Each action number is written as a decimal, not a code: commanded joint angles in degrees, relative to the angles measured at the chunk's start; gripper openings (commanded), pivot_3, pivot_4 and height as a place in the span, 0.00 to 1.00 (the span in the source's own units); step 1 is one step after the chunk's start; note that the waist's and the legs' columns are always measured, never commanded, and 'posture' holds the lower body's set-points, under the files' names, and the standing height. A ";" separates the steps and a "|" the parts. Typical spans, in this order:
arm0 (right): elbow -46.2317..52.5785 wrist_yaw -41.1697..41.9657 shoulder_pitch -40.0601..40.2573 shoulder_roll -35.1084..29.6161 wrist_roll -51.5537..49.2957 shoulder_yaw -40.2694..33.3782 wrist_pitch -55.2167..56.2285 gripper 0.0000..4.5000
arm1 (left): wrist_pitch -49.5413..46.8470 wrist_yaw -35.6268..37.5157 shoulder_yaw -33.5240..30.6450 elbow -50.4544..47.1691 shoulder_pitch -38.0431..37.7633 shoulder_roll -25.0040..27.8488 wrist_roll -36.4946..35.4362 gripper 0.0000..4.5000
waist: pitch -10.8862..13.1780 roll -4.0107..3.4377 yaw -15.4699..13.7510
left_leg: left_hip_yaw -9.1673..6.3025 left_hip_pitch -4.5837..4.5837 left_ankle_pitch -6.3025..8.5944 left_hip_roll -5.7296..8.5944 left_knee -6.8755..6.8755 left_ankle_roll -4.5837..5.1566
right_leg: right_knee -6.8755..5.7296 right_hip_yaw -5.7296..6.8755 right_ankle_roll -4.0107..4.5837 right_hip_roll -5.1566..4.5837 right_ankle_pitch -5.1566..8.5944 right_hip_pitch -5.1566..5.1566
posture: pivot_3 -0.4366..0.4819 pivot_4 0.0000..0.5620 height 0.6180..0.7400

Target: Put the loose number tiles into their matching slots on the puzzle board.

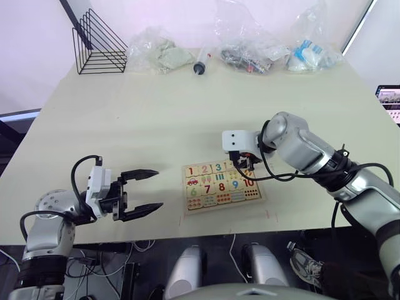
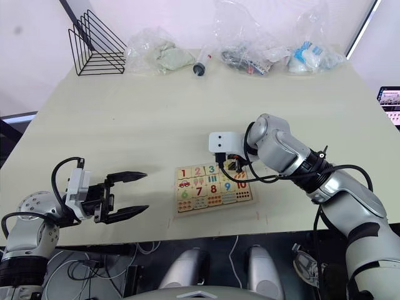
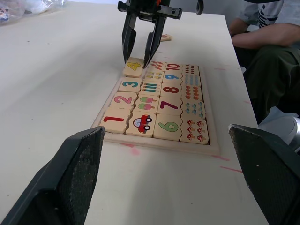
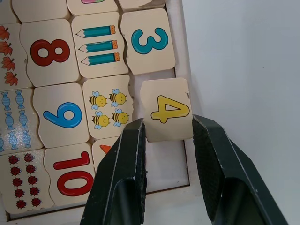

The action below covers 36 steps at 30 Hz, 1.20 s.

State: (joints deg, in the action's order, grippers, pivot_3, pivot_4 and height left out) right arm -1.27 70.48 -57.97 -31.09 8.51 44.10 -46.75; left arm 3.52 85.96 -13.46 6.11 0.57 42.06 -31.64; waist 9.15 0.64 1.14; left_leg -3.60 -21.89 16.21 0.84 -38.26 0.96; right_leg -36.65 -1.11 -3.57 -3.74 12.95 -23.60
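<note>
Right gripper [image 4: 164, 136] over far corner of puzzle board [image 3: 213, 149], fingers astride 4 tile [image 4: 166, 109], apparently gripping its edges. Tile sits askew, overlapping rim, not yet down in its slot beside 3 tile [image 4: 147, 41]. You should square tile to neighbours, nudge inward, press flat before letting go. Left gripper [image 1: 139, 194] idle, fingers spread, empty, well clear of board. Pale table [image 1: 156, 112]; person seated beyond its edge.

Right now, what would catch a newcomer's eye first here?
The right hand is down at the puzzle board's far edge, its fingers either side of the yellow 4 tile, which sits tilted over the rim. The left hand hangs wide open, off to the board's left.
</note>
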 commanded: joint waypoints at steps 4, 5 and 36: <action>1.28 0.56 -0.20 0.19 0.81 -0.51 1.02 0.20 | 0.30 0.22 -0.70 -2.06 -0.36 0.54 -0.88 1.00 | 0.00 0.00 0.00 | 0.00 0.00 0.00 0.00 0.00 0.00 | 0.00 0.00 0.00 0.00 0.00 0.00 | 0.48 0.27 1.00; 1.26 0.62 -0.16 0.28 0.81 -0.55 1.09 0.20 | 0.30 0.23 -0.70 -2.04 -0.35 0.55 -0.88 1.00 | 0.00 0.00 0.00 | 0.00 0.00 0.00 0.00 0.00 0.00 | 0.00 0.00 0.00 0.00 0.00 0.00 | 0.48 0.27 1.00; 1.08 2.36 1.44 0.45 2.50 -0.33 3.53 0.68 | 0.24 -0.17 -0.69 -2.50 -0.97 0.37 -0.82 1.00 | 0.00 0.00 -0.02 | -0.01 0.01 0.00 -0.01 0.01 0.00 | 0.01 0.01 0.00 0.00 0.00 0.01 | 0.48 0.27 1.00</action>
State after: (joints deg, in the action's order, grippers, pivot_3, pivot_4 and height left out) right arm -1.13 72.23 -56.89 -30.41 10.75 44.16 -43.63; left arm 3.52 85.90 -13.45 5.28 -0.25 42.06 -31.64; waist 9.15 0.64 1.12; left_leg -3.61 -21.88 16.21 0.83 -38.24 0.96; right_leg -36.64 -1.10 -3.57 -3.74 12.95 -23.59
